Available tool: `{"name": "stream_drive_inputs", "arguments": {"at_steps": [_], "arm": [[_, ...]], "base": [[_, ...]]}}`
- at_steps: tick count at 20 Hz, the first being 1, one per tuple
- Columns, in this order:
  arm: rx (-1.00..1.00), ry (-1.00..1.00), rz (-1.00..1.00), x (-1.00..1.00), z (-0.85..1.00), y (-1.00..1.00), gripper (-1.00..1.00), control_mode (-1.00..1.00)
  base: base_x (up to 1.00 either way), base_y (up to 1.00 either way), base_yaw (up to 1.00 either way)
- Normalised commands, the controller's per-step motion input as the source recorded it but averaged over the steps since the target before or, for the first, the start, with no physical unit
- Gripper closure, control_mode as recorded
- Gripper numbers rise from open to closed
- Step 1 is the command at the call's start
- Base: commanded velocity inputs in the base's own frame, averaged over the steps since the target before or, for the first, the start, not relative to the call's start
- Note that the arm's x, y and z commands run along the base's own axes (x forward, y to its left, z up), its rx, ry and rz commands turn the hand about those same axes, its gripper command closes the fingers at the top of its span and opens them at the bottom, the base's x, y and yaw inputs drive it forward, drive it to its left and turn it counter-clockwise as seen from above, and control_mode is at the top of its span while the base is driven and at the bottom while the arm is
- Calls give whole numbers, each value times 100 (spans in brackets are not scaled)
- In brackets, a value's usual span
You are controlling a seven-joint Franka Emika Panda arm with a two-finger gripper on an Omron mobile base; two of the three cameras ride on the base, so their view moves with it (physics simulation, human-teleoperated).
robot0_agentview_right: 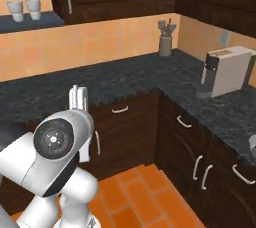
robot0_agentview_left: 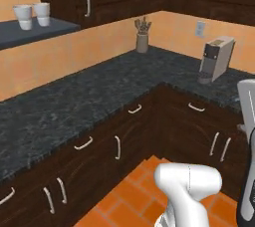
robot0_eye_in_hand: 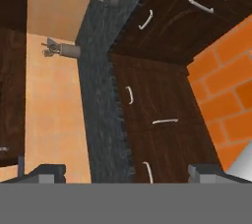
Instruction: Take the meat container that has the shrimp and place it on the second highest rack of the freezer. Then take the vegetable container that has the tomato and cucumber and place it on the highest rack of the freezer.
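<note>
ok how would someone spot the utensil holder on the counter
Follow the dark speckled counter into its far corner, where the two orange walls meet. The utensil holder stands there against the wall, left of the boxy coffee machine. It is the small grey cylinder with utensil handles sticking out of its top.

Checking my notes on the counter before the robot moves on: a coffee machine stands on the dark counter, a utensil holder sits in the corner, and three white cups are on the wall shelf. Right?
Not quite: the shelf holds two white cups, not three, as the left base view shows. The coffee machine on the dark counter and the utensil holder in the corner are as you say.
</note>
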Motion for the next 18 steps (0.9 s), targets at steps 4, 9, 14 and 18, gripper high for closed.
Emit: {"name": "stream_drive_inputs", "arguments": {"at_steps": [4,9,14,18], "arm": [[0,0,0,0,0,0,-100,100],[0,0,0,0,0,0,-100,100],[0,0,0,0,0,0,-100,100],[0,0,0,0,0,0,-100,100]], "base": [[64,0,-64],[36,-21,-51],[32,-12,-47],[69,-6,-40]]}}
